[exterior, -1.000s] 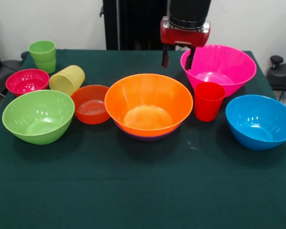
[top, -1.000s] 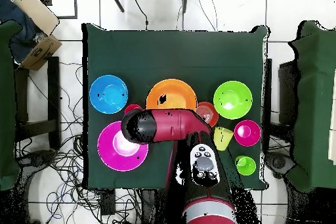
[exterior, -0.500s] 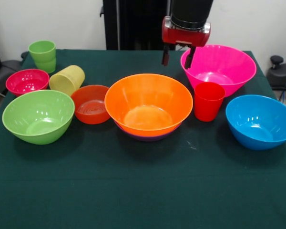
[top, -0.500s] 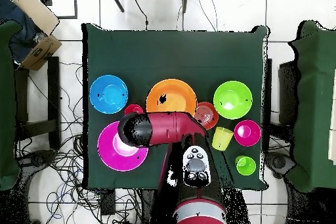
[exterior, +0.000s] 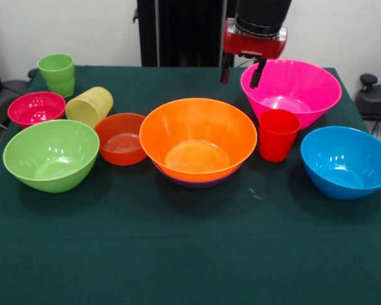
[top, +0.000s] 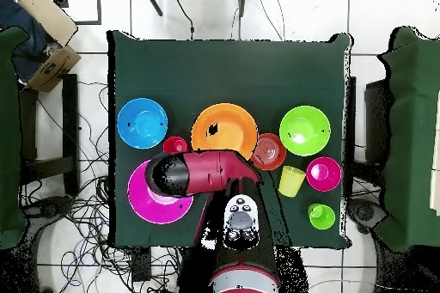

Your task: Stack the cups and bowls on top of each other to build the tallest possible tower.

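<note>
Near half of tabletop (exterior: 190, 254) is open, free approach there. Red cup (exterior: 278, 135) sits tight between orange bowl (exterior: 198, 138) and pink bowl (exterior: 292, 90), little side clearance.

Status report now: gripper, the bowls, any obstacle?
Gripper open, empty, above pink bowl's rim. Orange bowl nested in purple; others loose. Red cup close beside pink bowl.

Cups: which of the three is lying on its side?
The pale yellow cup, tipped over between the small magenta bowl and the red-orange bowl. The green cup and red cup stand upright.
</note>
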You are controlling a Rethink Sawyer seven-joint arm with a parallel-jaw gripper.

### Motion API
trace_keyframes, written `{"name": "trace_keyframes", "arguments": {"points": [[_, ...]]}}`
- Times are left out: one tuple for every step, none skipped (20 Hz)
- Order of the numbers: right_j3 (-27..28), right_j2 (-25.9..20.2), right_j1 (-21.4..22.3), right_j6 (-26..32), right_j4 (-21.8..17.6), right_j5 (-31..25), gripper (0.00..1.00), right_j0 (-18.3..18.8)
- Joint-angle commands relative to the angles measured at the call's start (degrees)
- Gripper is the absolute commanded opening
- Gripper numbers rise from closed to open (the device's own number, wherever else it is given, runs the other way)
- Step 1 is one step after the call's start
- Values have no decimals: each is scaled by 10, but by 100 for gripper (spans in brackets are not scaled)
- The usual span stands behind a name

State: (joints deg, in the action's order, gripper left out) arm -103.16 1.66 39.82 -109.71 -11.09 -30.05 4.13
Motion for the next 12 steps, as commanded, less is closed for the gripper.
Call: {"name": "trace_keyframes", "arguments": {"points": [[-21, -7, -21, -112, 19, 43, 100, -17], [-21, -8, -22, -110, 21, 43, 100, -14], [-21, -9, -23, -109, 24, 43, 100, -12], [-21, -10, -24, -105, 24, 44, 100, -11], [-21, -10, -26, -101, 23, 46, 100, -11], [-21, -8, -28, -101, 23, 49, 100, -12], [-21, -7, -32, -103, 23, 53, 100, -13], [-22, -8, -35, -102, 23, 58, 100, -11], [-24, -9, -39, -102, 24, 65, 100, -8], [-25, -10, -42, -101, 25, 70, 100, -5], [-27, -12, -45, -101, 26, 75, 100, -2], [-29, -12, -49, -99, 26, 79, 100, 0]]}}
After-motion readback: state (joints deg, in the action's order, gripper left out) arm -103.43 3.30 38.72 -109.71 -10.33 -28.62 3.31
